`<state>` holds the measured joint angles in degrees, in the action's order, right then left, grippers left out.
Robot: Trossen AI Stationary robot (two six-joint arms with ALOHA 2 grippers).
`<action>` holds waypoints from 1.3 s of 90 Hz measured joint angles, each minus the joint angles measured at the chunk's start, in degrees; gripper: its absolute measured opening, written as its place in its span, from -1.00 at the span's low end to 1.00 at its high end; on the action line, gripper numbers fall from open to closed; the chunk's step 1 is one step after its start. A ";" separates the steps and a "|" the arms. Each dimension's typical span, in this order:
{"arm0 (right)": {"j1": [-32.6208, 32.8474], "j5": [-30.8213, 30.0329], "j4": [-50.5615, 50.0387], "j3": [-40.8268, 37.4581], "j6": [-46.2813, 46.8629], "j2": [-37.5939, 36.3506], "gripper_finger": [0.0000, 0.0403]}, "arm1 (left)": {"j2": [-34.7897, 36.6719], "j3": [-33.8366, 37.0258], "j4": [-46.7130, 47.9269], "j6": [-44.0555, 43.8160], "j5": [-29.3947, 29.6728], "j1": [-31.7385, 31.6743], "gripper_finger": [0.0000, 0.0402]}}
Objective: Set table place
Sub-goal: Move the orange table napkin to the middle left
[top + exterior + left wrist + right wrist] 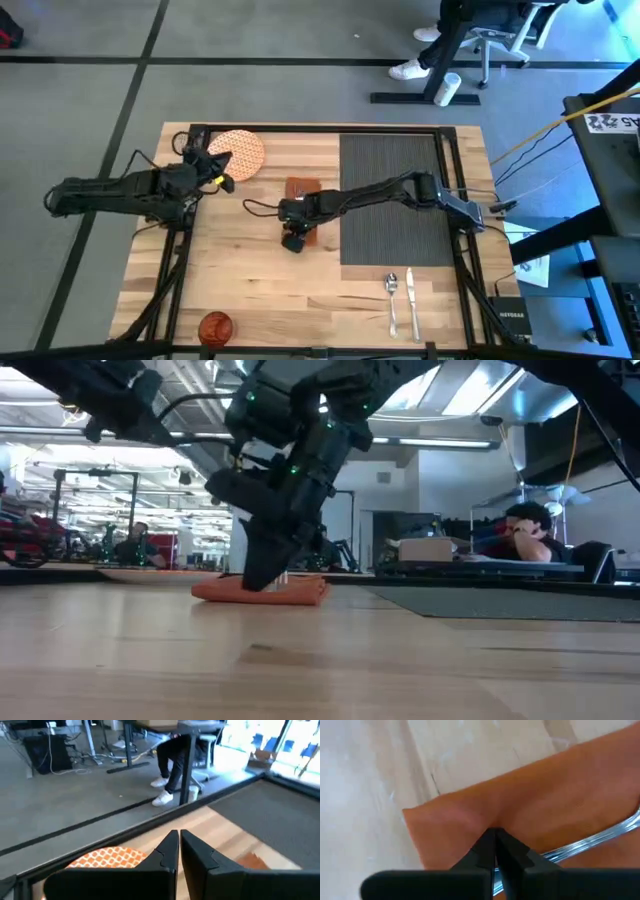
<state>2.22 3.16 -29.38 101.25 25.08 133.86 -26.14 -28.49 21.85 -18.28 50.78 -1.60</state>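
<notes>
Long brown cloth napkin (560,795) on the light-wood plank table (260,280), just left of the dark grey ribbed placemat (395,190), pinned under the right gripper (494,840), fingers together on a silver utensil (600,840) lying there. Best lifted straight, gently, without dragging cloth. Left gripper (179,845) closed, beside the round orange-patterned plate (240,150).

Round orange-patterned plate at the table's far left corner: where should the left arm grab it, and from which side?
Take the round orange-patterned plate by its rim, on the edge facing the left gripper, coming in low from the left. It lies flat on the light-wood table, so only the thin rim offers a pinch, and the black rail probably blocks the far side.
</notes>
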 joint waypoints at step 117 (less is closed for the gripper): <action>0.07 -18.67 -18.60 7.84 -15.26 -29.90 -1.00 | -9.04 0.00 -8.66 18.91 -14.24 8.41 -1.00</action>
<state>2.28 -15.51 -47.98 109.09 9.82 103.96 -35.18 -28.49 13.19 0.62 36.53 6.81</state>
